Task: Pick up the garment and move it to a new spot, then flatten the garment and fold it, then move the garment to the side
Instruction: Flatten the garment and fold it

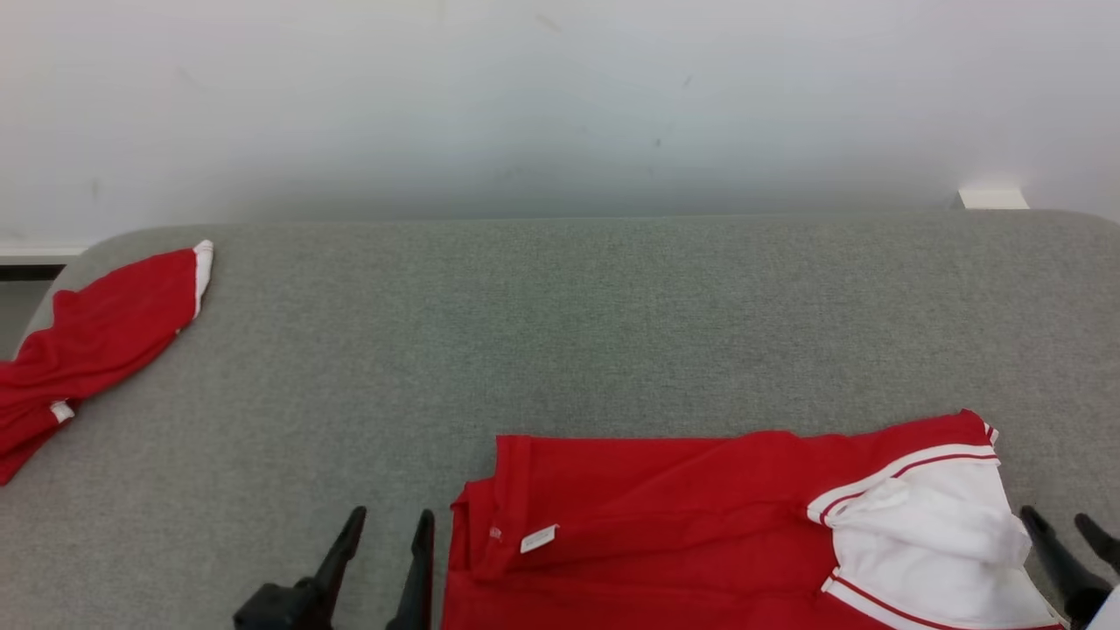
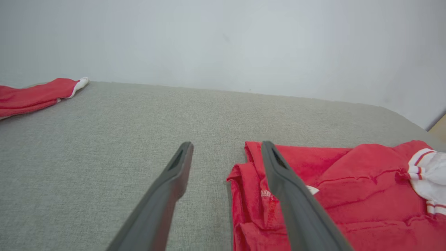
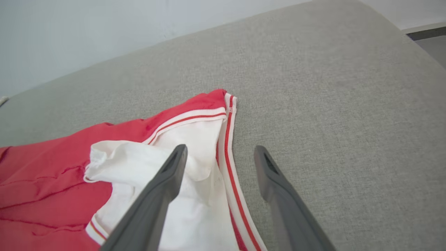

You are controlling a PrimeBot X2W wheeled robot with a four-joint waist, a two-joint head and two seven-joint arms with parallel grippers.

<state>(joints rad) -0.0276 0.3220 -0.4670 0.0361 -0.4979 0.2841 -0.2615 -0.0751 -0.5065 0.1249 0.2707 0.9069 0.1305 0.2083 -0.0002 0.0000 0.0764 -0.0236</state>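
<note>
A red garment (image 1: 674, 516) with a white, red-striped part at its right end lies folded on the grey padded table (image 1: 560, 332), near the front edge. My left gripper (image 1: 389, 519) stands open at the garment's left edge, holding nothing; the left wrist view has the red cloth (image 2: 334, 188) beside and under its right finger (image 2: 278, 167). My right gripper (image 1: 1061, 519) is open at the garment's right end. The right wrist view puts its left finger (image 3: 174, 167) over the white part (image 3: 195, 195) and its right finger over bare table.
A second red garment (image 1: 87, 341) with a white cuff lies at the table's far left edge, also in the left wrist view (image 2: 35, 96). A pale wall (image 1: 560, 105) rises behind the table. A small white block (image 1: 993, 199) sits at the back right.
</note>
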